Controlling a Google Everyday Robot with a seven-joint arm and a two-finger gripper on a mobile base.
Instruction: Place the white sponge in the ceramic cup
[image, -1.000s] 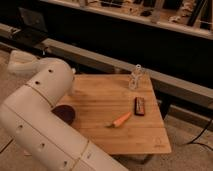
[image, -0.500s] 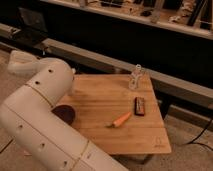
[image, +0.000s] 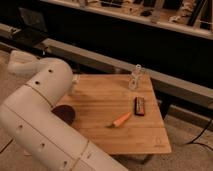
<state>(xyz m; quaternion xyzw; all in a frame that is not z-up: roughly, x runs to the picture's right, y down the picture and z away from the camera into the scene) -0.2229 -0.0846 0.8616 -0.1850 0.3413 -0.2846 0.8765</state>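
Observation:
My white arm (image: 45, 105) fills the left foreground, bending at an elbow over the table's left edge. Its far end (image: 20, 61) reaches away to the left. The gripper is not in view beyond that end. The white sponge and the ceramic cup are out of view, possibly hidden behind the arm. A small pale shape (image: 75, 79) peeks out beside the elbow at the table's left rim, and I cannot tell what it is.
On the wooden table (image: 100, 97) lie an orange carrot (image: 121, 120) and a dark bar (image: 140, 105). A clear glass bottle (image: 136, 77) stands at the back edge. A dark round dish (image: 65, 114) sits half behind my arm. A dark counter runs behind.

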